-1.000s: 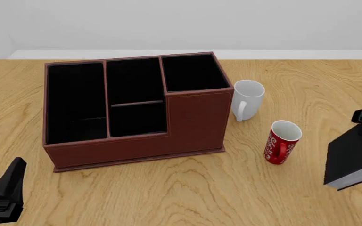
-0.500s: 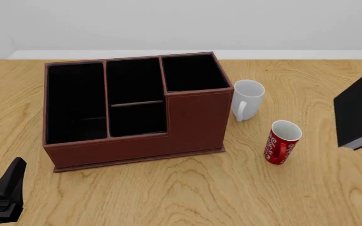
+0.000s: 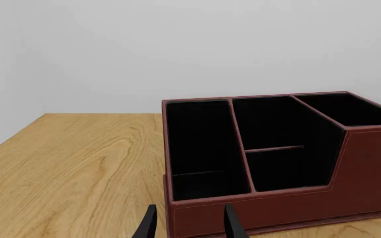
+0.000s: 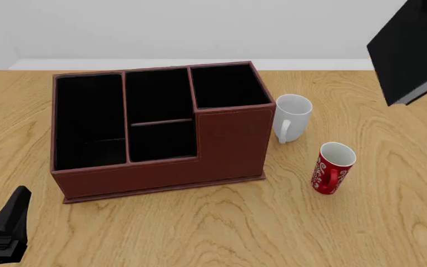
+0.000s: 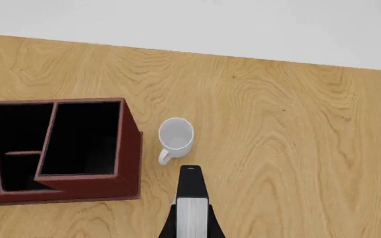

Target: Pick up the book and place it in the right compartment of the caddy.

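Note:
The book, black with a white page edge, hangs high over the table's far right, tilted and cut off by the frame's corner. In the right wrist view my right gripper is shut on the book, with the white pages facing the camera. The reddish-brown caddy stands left of centre, and its right compartment holds nothing. That compartment lies off to one side below the held book. My left gripper is open, low in front of the caddy; in the front view it sits at the near left corner.
A white mug stands just right of the caddy, and a red mug stands nearer the front. The white mug is directly below and ahead of the held book. The table's back edge meets a pale wall.
The book has risen from low at the right edge to high at the upper right and moved slightly left. The left gripper has not moved.

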Robot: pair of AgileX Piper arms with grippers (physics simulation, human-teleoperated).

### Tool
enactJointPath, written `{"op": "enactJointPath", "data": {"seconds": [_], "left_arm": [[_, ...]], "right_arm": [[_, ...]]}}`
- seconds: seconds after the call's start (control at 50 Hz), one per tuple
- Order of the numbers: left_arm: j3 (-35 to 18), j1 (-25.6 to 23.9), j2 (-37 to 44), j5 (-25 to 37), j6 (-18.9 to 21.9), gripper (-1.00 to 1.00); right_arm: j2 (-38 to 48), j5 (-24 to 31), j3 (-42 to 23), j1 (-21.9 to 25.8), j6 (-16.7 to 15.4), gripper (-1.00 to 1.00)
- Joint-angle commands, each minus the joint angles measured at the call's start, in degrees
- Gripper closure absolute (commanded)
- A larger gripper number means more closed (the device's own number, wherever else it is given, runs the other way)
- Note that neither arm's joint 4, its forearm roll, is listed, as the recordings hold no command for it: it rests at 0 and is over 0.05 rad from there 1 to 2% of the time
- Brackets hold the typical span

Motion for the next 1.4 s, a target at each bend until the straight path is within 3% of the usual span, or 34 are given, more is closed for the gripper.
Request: {"op": "enactJointPath", "data": {"seconds": [0.02, 0.68, 0.88, 0.9, 0.92, 0.96, 1.24, 1.26, 1.4], "left_arm": [[0.00, 0.00, 0.00, 0.00, 0.00, -1.00], [0.00, 0.00, 0.00, 0.00, 0.00, -1.00], [0.00, 0.00, 0.00, 0.00, 0.00, -1.00], [0.00, 0.00, 0.00, 0.00, 0.00, -1.00], [0.00, 0.00, 0.00, 0.00, 0.00, -1.00], [0.00, 0.00, 0.00, 0.00, 0.00, -1.00], [0.00, 0.00, 0.00, 0.00, 0.00, -1.00], [0.00, 0.00, 0.00, 0.00, 0.00, -1.00], [0.00, 0.00, 0.00, 0.00, 0.00, -1.00]], "right_arm": [[7.72, 3.54, -14.02, 5.14, -2.02, 1.00], [24.05, 4.21, -32.28, 16.66, -5.06, 1.00], [27.32, 4.21, -34.65, 19.62, -5.06, 1.00], [27.84, 4.21, -34.95, 19.77, -6.25, 1.00], [28.17, 4.21, -35.51, 20.54, -4.89, 1.00], [28.85, 4.21, -36.00, 20.68, -6.18, 1.00], [32.55, 4.21, -39.90, 24.21, -5.19, 1.00], [32.98, 4.21, -40.02, 24.12, -6.37, 1.00], [34.76, 4.21, -41.07, 25.13, -4.89, 1.00]]}}
